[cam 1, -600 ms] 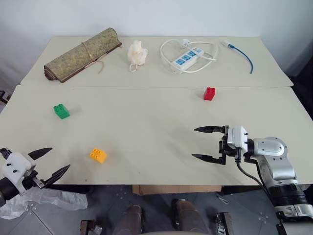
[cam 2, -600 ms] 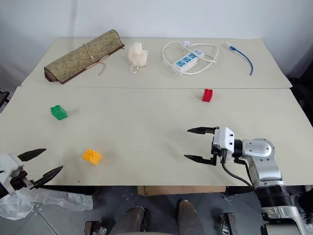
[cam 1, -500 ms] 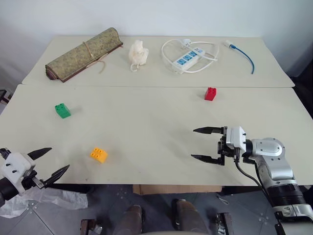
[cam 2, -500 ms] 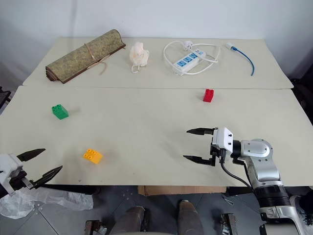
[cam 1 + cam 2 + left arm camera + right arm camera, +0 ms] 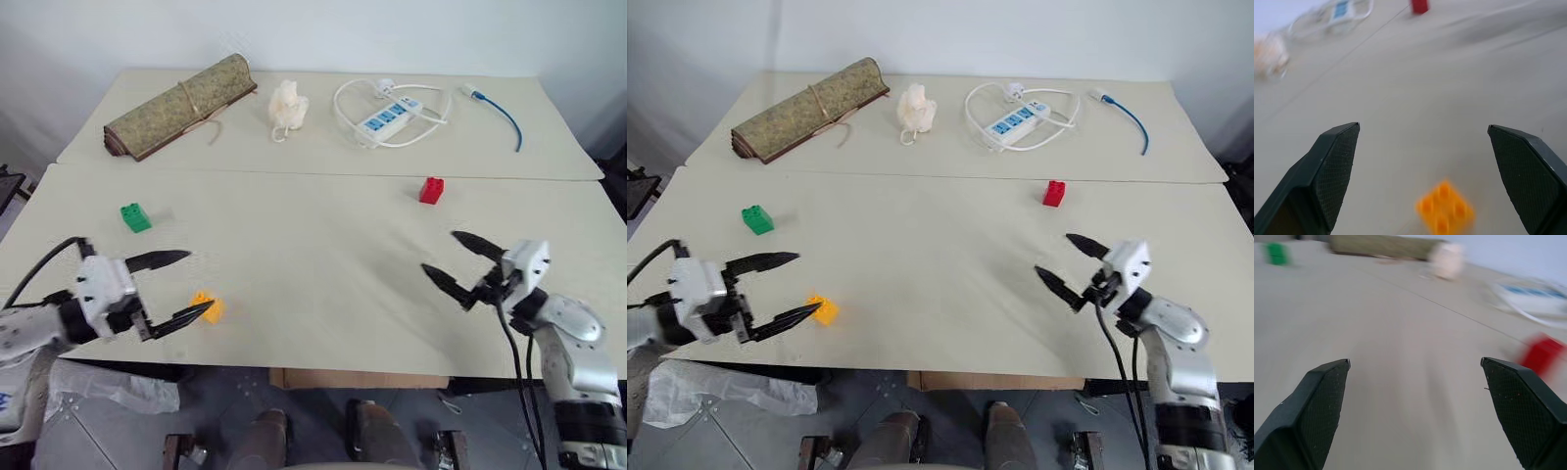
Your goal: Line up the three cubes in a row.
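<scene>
Since the earlier frames our left gripper has swung in from the near left corner of the table and now sits over its near edge, while our right gripper has turned to point inward and away from us. The camera has shifted a little too, so we don't count the cubes as moved.

Both claws stand wide apart and hold nothing.

The relation that matters: the yellow-orange cube lies just ahead of our left gripper, close beside its near fingertip and, in the left wrist view, low between the two fingers (not yet between the pads). It sits corner-on to the claw, so we judge a slight advance and perhaps a twist would be needed before closing.

The green cube lies farther back on the left, near the same arm. The red cube sits well apart on the right, beyond our right gripper, which is the nearer arm for it. No row is formed yet.
</scene>
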Robot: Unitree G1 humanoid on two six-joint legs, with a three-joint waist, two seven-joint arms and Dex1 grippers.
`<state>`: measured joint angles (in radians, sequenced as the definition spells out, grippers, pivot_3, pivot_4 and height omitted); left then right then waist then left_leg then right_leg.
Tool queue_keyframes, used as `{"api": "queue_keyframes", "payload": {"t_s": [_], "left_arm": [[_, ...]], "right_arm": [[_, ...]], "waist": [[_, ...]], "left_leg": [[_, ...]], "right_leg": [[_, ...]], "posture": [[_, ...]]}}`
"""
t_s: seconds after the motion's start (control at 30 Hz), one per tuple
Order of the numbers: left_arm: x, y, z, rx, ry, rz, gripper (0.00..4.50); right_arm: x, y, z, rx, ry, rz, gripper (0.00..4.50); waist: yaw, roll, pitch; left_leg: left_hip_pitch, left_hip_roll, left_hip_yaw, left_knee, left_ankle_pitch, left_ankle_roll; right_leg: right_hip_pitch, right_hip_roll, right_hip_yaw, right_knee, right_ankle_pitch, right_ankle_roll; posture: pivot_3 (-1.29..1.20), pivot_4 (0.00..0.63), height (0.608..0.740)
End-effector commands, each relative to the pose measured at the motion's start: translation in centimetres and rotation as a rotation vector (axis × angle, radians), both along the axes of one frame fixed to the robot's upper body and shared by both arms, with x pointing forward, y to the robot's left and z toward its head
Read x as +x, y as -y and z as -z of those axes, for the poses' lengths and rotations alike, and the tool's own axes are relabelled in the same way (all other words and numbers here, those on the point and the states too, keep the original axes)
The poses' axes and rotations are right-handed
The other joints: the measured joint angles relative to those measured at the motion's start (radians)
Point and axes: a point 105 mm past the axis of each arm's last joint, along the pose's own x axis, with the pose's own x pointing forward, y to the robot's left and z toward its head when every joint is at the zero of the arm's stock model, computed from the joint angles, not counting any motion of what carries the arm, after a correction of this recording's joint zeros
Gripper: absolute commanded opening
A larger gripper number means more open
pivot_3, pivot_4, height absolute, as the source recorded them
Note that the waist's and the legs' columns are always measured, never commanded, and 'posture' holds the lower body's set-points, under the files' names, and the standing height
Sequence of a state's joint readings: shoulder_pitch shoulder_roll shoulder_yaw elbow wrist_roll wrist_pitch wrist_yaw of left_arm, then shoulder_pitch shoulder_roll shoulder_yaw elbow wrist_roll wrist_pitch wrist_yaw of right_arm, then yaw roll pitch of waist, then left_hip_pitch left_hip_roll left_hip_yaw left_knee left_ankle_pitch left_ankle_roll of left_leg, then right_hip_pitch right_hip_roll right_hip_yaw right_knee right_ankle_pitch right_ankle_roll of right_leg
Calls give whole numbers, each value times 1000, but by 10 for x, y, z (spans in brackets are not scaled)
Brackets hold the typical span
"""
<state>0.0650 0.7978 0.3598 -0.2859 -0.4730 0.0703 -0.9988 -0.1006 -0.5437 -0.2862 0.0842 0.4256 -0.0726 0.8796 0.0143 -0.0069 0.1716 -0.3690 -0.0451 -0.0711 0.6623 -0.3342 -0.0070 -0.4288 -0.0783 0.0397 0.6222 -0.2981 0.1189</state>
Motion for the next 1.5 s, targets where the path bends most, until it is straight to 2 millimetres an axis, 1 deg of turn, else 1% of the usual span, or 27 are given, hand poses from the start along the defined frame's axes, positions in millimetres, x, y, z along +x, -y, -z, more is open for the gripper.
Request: {"api": "queue_keyframes", "payload": {"t_s": [0.03, 0.1, 0.17, 0.23, 0.37, 0.47, 0.53, 0.57, 0.63, 0.7, 0.8, 0.87, 0.93, 1.03, 1.13, 1.2, 1.27, 1.3, 1.37, 1.47, 1.5], "left_arm": [[2, 11, 0, 33, 8, 65, 4466], [5, 13, 0, 35, 10, 82, 4466], [10, 14, -1, 12, 11, 78, 4466], [13, 15, -3, -14, 18, 74, 4466], [17, 21, -6, -54, 34, 77, 4466], [17, 27, -3, -41, 27, 97, 4466], [17, 30, -3, -41, 27, 101, 4466], [18, 31, -5, -60, 29, 95, 4466], [21, 31, -16, -152, 44, 59, 4466], [22, 32, -21, -180, 46, 46, 4466], [20, 33, -19, -158, 40, 48, 4466], [18, 31, -17, -152, 36, 37, 4466], [17, 30, -16, -151, 33, 32, 4466], [15, 31, -13, -145, 30, 31, 4466], [15, 31, -13, -147, 32, 25, 4500], [15, 31, -13, -148, 32, 21, 4500], [15, 30, -11, -149, 30, 16, 4500], [15, 30, -10, -150, 29, 14, 4500], [14, 30, -8, -150, 27, 11, 4500], [14, 30, -7, -151, 27, 5, 4500], [14, 29, -7, -151, 26, 1, 4500]], "right_arm": [[-1, 18, -8, 10, 66, 155, 4500], [4, 15, -12, 18, 72, 201, 4500], [14, 5, -20, 43, 71, 226, 4500], [31, -4, -26, 64, 34, 274, 4500], [58, -28, -45, 128, 0, 264, 4500], [89, -35, -51, 111, -83, 371, 4500], [107, -38, -53, 94, -109, 456, 4500], [116, -38, -52, 72, -129, 502, 4500], [132, -41, -49, 37, -155, 575, 4500], [145, -44, -52, 28, -133, 622, 4500], [156, -53, -47, 34, -155, 624, 4500], [163, -58, -38, 54, -188, 641, 4500], [168, -60, -31, 66, -208, 659, 4500], [173, -63, -28, 125, -221, 672, 4500], [175, -70, -31, 161, -212, 656, 3899], [175, -75, -32, 162, -201, 632, 3288], [175, -80, -34, 171, -180, 597, 2535], [174, -82, -36, 173, -167, 576, 2239], [172, -90, -41, 179, -138, 496, 1487], [164, -106, -52, 126, -73, 324, 1458], [157, -118, -55, 94, -59, 197, 1458]], "waist": [[-17, 0, 0], [-31, 1, 0], [-43, 1, 1], [-49, 1, 1], [-45, 1, 1], [-43, 1, 1], [-42, 1, 1], [-41, 1, 1], [-42, 1, 1], [-43, 1, 1], [-48, 1, 1], [-53, 1, 1], [-64, 1, 1], [-74, 1, 1], [-76, 1, 1], [-77, 1, 1], [-78, 1, 1], [-79, 1, 1], [-81, 1, 1], [-83, 1, 1], [-84, 1, 1]], "left_leg": [[0, 1, 0, 0, 0, 0], [1, 1, 2, 0, 0, -1], [2, 1, 2, 0, 1, -1], [3, 1, 3, 0, 1, -1], [4, 1, 3, 0, 2, -1], [1, 1, 3, 1, 2, -2], [0, 0, 3, 2, 2, -2], [-1, 0, 2, 1, 2, -2], [-1, 0, 2, 1, 2, -2], [-2, -1, 2, 1, 2, -2], [-3, 0, 3, 0, 2, -2], [-3, 0, 3, 0, 2, -2], [-3, 0, 4, 0, 2, -2], [-3, 0, 4, 0, 2, -2], [-3, 0, 4, 0, 2, -2], [-3, 0, 4, 0, 2, -2], [-3, 0, 4, 0, 2, -2], [-3, 0, 4, 0, 2, -2], [-3, 0, 4, 0, 2, -2], [-3, 0, 4, 0, 2, -2], [-3, 0, 4, 0, 2, -2]], "right_leg": [[0, 1, 0, 0, 0, 0], [-1, 2, 2, 1, 0, 0], [-1, 2, 2, 3, 0, 0], [-1, 2, 4, 5, 0, 0], [-1, 2, 5, 6, 0, 0], [-4, 1, 5, 6, 0, 0], [-5, 0, 4, 6, 0, 0], [-5, 0, 4, 6, 0, 0], [-6, 0, 3, 6, 0, 0], [-6, 0, 3, 6, 0, 0], [-8, 1, 4, 8, 0, 0], [-9, 1, 4, 8, 0, 0], [-9, 1, 4, 8, 0, 0], [-9, 1, 4, 8, 0, 0], [-9, 1, 4, 8, 0, 0], [-9, 1, 4, 9, 0, 0], [-9, 1, 4, 9, 0, 0], [-9, 1, 4, 9, 0, 0], [-9, 1, 4, 9, 0, 0], [-9, 2, 4, 9, 0, 0], [-9, 1, 4, 9, 0, 0]], "posture": [[0, 150, 740], [0, 150, 740], [0, 150, 740], [0, 150, 740], [0, 150, 740], [0, 150, 740], [0, 150, 740], [0, 150, 740], [0, 150, 740], [0, 150, 740], [0, 150, 740], [0, 150, 740], [0, 150, 740], [0, 150, 740], [0, 150, 740], [0, 150, 740], [0, 150, 740], [0, 150, 740], [0, 150, 740], [0, 150, 740], [0, 150, 740]]}}
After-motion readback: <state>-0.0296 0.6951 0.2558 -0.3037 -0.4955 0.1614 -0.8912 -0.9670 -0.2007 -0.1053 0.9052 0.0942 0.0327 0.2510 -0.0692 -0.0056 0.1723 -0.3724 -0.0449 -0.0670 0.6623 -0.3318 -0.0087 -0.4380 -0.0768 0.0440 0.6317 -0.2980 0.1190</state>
